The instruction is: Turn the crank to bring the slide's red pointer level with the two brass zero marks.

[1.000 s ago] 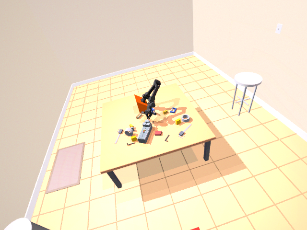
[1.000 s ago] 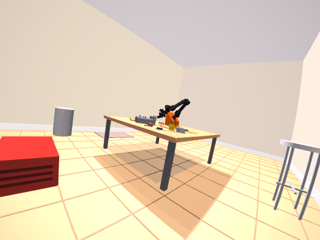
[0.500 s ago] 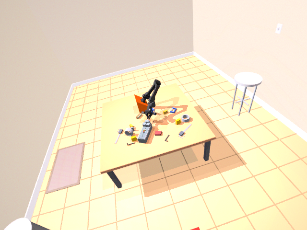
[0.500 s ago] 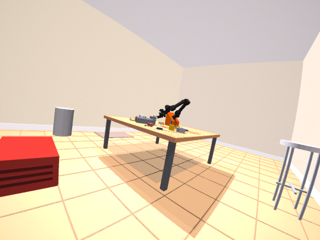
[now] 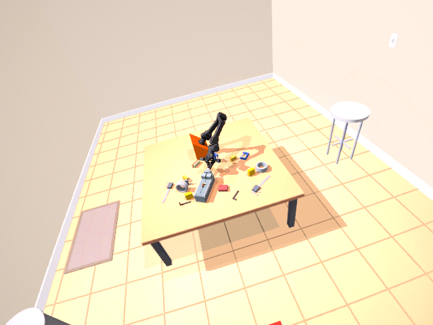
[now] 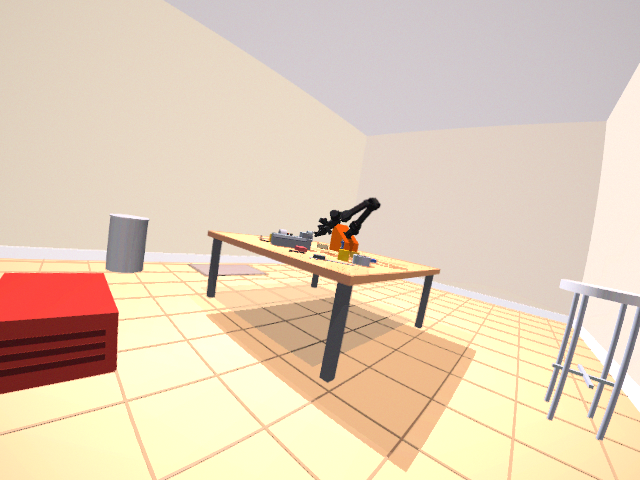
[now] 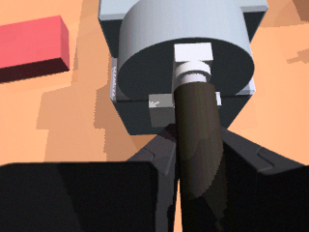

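From the top view, the grey slide machine [image 5: 203,187] lies mid-desk [image 5: 168,223], its crank end toward the arm for reach. Exterior view: machine just beside the orange wedge [image 6: 342,238]. Wrist view: jaws clamp the dark crank handle [image 7: 197,140], so turning drives the disc [image 7: 145,43].

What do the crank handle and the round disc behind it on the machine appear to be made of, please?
The crank handle, clamped in the hand, looks like dark matte rubber or plastic: brown-black, with no highlights. The disc looks like painted or brushed metal: even pale blue-grey with soft shading. The white collar between them could be plastic or metal; the look leaves it open.
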`<state>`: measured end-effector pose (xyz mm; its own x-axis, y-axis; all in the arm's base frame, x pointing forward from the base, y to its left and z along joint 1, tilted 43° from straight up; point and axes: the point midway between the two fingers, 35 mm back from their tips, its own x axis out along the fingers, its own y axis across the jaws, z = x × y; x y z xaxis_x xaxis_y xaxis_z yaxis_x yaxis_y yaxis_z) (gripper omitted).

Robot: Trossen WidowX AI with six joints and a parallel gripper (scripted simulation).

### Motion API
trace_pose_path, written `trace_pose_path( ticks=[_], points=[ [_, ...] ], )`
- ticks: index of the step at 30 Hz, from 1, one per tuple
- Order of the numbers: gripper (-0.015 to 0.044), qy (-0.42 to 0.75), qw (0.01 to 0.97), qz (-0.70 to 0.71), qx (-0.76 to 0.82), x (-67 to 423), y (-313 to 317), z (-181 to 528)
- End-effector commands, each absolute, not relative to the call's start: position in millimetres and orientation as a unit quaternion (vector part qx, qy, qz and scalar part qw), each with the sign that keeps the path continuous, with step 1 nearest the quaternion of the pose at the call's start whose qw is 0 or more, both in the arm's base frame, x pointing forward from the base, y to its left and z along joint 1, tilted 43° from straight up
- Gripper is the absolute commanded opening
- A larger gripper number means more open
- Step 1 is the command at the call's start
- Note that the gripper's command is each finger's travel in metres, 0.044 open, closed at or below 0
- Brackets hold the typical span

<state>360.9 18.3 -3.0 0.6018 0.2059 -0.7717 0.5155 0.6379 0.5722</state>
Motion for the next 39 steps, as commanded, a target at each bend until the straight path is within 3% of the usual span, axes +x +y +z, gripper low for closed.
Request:
trace_pose_path(
  ticks=[1,39],
  points=[
    [0.0,0.431,0.796,-0.085,0.415,365.5,24.1,2.5],
    [0.0,0.431,0.796,-0.085,0.416,368.3,29.8,3.5]
  ],
)
